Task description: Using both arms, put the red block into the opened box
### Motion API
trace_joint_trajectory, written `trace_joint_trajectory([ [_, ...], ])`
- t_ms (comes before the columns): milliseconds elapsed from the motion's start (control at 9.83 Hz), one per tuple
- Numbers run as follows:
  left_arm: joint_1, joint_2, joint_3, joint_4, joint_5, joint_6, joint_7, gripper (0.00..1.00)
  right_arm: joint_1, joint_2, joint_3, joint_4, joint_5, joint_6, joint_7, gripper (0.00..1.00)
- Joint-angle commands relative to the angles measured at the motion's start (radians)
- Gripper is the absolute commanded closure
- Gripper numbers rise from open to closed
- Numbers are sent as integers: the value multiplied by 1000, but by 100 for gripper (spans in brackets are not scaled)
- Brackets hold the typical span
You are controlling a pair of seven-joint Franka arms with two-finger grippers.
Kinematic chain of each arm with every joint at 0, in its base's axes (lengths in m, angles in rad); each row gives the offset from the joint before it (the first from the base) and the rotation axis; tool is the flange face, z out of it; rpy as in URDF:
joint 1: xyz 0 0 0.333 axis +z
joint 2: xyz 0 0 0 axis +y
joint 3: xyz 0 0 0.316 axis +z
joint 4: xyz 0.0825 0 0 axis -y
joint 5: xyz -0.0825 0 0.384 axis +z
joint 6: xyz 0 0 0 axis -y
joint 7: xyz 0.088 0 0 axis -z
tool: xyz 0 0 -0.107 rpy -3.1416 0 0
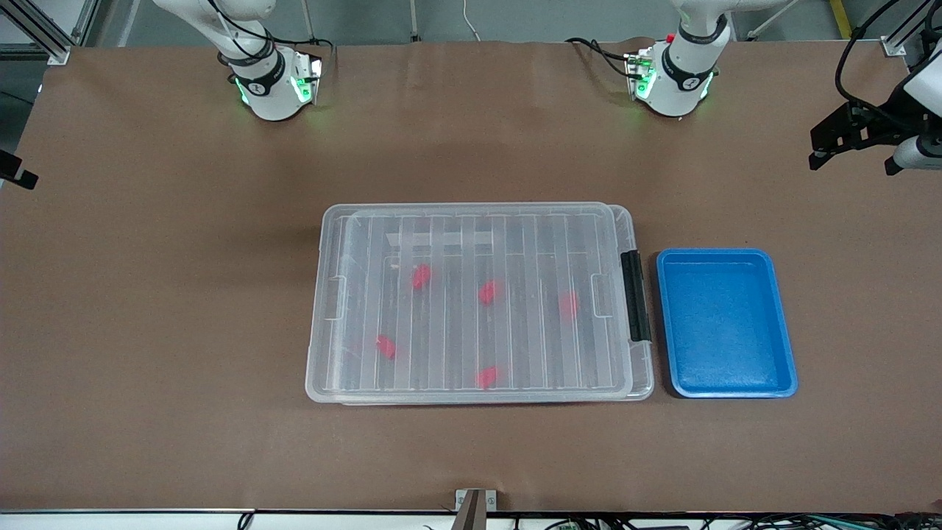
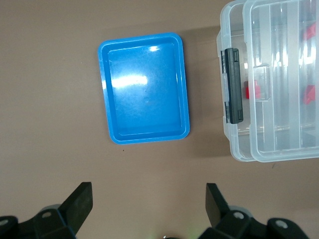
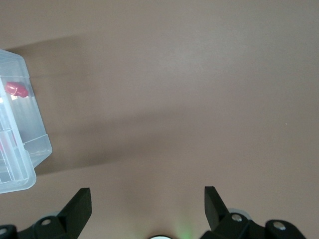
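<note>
The clear box (image 1: 324, 294) lies mid-table with its ribbed lid (image 1: 515, 243) resting on it, slightly shifted, and a black latch bar (image 1: 635, 294) at the end toward the left arm. Several red blocks show through the lid, one of them a red block (image 1: 421, 277). The left wrist view shows the box (image 2: 234, 144) and a red block (image 2: 254, 90). The right wrist view shows a box corner (image 3: 30, 149) and a red block (image 3: 16, 89). My left gripper (image 2: 147, 191) hangs open and empty over bare table at the left arm's end (image 1: 854, 143). My right gripper (image 3: 147, 194) hangs open and empty over bare table at the right arm's end.
A blue tray (image 1: 725, 324) sits empty beside the box's latch end, toward the left arm, and also shows in the left wrist view as the blue tray (image 2: 144, 89). Brown table surface (image 1: 184, 294) surrounds both containers. The arm bases stand along the table's edge farthest from the front camera.
</note>
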Motion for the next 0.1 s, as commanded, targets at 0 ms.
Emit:
trace_joint_trajectory([
  [0, 1, 13, 2, -10, -12, -7, -4, 0, 7, -55, 23, -70, -33, 37, -5, 0],
])
